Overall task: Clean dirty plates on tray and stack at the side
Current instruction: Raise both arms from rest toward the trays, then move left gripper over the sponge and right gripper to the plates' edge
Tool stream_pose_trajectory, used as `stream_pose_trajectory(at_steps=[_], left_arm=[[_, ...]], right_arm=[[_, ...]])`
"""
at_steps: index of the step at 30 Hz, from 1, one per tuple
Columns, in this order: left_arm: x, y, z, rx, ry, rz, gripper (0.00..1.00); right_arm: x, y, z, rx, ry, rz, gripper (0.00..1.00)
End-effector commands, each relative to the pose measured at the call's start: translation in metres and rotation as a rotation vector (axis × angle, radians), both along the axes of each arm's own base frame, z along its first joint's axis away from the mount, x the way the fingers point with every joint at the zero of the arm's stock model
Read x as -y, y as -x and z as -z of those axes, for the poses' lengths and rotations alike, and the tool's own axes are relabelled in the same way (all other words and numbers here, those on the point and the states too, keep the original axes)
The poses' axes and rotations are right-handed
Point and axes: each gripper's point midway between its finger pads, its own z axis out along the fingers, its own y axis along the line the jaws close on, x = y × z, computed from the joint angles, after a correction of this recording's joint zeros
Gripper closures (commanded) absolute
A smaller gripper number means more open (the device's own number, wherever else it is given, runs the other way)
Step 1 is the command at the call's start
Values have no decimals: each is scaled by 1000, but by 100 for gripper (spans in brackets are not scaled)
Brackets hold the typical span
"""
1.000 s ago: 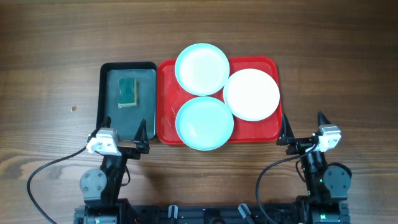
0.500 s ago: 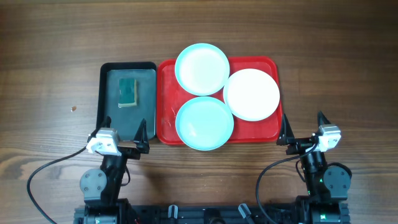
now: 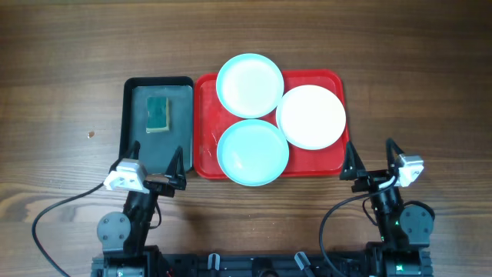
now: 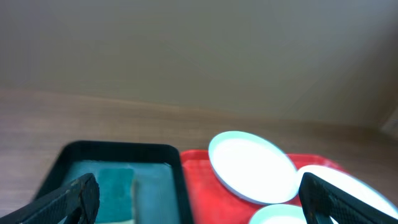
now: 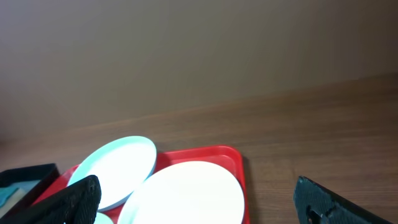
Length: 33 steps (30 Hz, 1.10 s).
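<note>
The red tray point(image 3: 207, 115) lies mid-table. On it are a pale blue plate point(image 3: 249, 85) at the back, overhanging the rim, a second pale blue plate point(image 3: 253, 152) at the front, and a white plate point(image 3: 310, 116) at the right. My left gripper point(image 3: 157, 164) is open and empty, just in front of the black tray. My right gripper point(image 3: 370, 158) is open and empty at the red tray's front right corner. The left wrist view shows the back plate point(image 4: 252, 167) and the tray point(image 4: 202, 180). The right wrist view shows the white plate point(image 5: 186, 193) and the back blue plate point(image 5: 115, 168).
A black tray point(image 3: 138, 142) with a green sponge point(image 3: 158, 113) lies against the red tray's left side; the sponge also shows in the left wrist view point(image 4: 106, 186). Bare wooden table point(image 3: 415, 92) surrounds both trays.
Both wrists have shifted slightly; the grippers stay open near the front of the trays. The plates have not moved.
</note>
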Motion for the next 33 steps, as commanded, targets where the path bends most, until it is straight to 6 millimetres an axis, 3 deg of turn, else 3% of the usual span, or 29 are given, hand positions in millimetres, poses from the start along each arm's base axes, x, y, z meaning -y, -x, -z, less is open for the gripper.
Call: stream_pose_trajectory(at_steps=[1,4,5,7,11,14,16,20,21,23,24,25,26,29,33], left_arm=[[6,11,-46,45,152,43,0],[7,18,-82,32,153,42,0],[7,19,-91,18,154,40,0],[7,13,-112,-58,158,35,0],[5,-17,-126,-328,173,15,0],[11,-42,-106,-566,191,36,0],[22,-57,-81,-706,223,97,0],[31,-74,-40,-861,262,143,0],[32,-75,-36,-876,264,142,0],[31,-77,-32,-888,266,140,20],[31,-77,-31,-889,264,137,37],[30,-77,-31,-889,263,133,48],[23,-78,-28,-893,246,90,72],[-1,-72,-13,-943,188,-58,75],[-18,-52,5,-1043,138,-165,71]], right_arm=[[-9,6,-42,71,-18,-49,0],[-13,8,-91,87,-19,-74,0],[-14,7,-98,86,-19,-84,0],[-20,-4,-123,32,-20,-120,0],[-34,-38,-134,-243,-11,-205,0],[-37,-56,-118,-532,5,-247,0],[-38,-68,-104,-702,-23,-252,0],[-60,-74,-74,-872,-144,-370,1],[-60,-76,-69,-891,-147,-374,7],[-58,-80,-58,-913,-114,-375,28],[-57,-80,-54,-931,-110,-367,39],[-58,-80,-47,-954,-89,-355,46],[-63,-81,-38,-977,-45,-340,51],[-84,-80,-13,-1046,82,-313,49],[-125,-61,44,-1224,260,-323,42]])
